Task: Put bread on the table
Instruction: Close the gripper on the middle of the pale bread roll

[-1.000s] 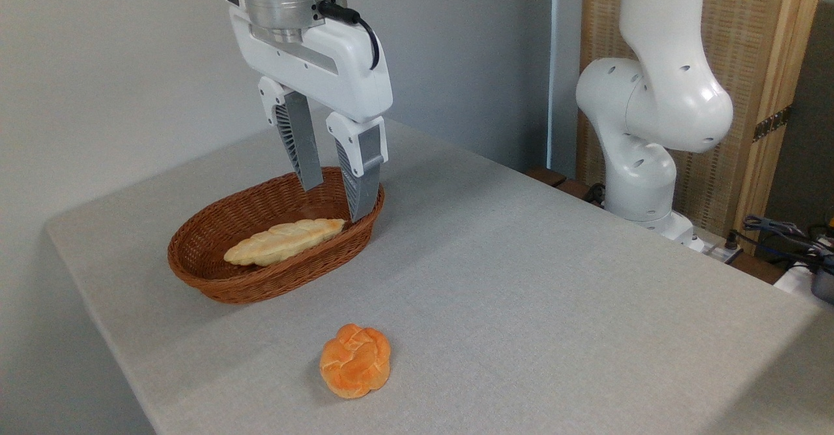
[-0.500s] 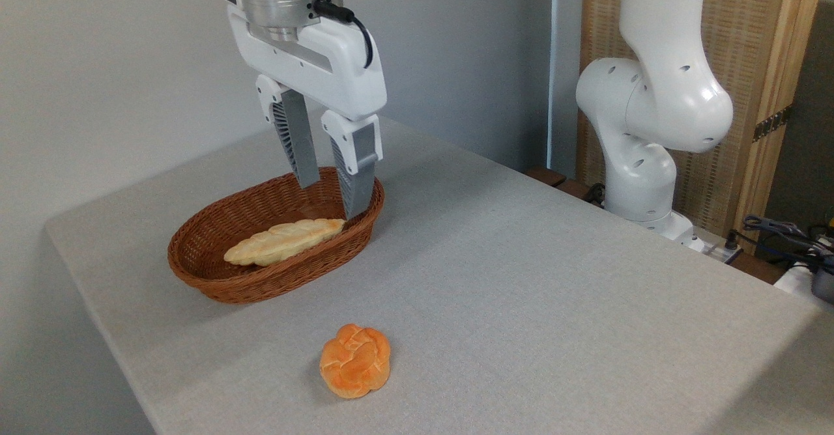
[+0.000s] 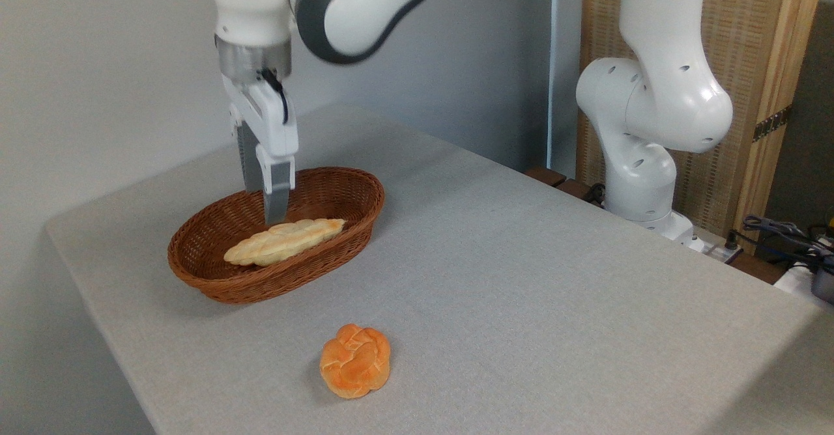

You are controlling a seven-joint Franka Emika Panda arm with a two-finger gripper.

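Note:
The bread (image 3: 285, 241), a long pale golden braided loaf, lies in the brown wicker basket (image 3: 218, 290) at the back left of the grey table (image 3: 534, 279). My gripper (image 3: 264, 206) hangs over the basket just above the loaf's middle, turned so I see it from the side. One finger (image 3: 276, 194) shows in front and the other behind it, with a gap between them, so it is open and holds nothing. Its front fingertip is close above the loaf, and I cannot tell whether it touches.
A small round orange knotted bun (image 3: 355, 360) sits on the table near the front edge. The arm's white base (image 3: 642, 181) stands beyond the table's right side, with cables (image 3: 782, 233) further right. A wall runs behind the basket.
The gripper has swung left from the basket's right end to over the loaf's middle, turned slightly and dropped a little. The bread and bun have not moved.

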